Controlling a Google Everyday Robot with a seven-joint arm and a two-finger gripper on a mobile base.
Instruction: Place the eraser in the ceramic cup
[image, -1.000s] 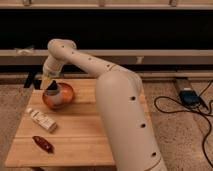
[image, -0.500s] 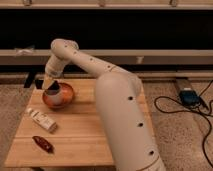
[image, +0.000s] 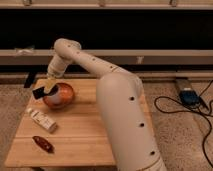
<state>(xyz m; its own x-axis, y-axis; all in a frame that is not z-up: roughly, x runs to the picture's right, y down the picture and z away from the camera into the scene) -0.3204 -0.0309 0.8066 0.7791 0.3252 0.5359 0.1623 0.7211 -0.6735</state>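
Claw open, hovering at bowl's left rim. Release step; cup not visible. Next: move open claw away from bowl.

This looks like a robot lab or test room, not a home. A white robot arm fills the middle of the scene, its gripper hanging over the far left of a low wooden surface. That surface stands alone on a speckled hard floor, of the sort found in institutional buildings. On the right, black cables trail loose across the floor to a small blue and grey device. Along the far side runs a dark wall crossed by pale horizontal rails.
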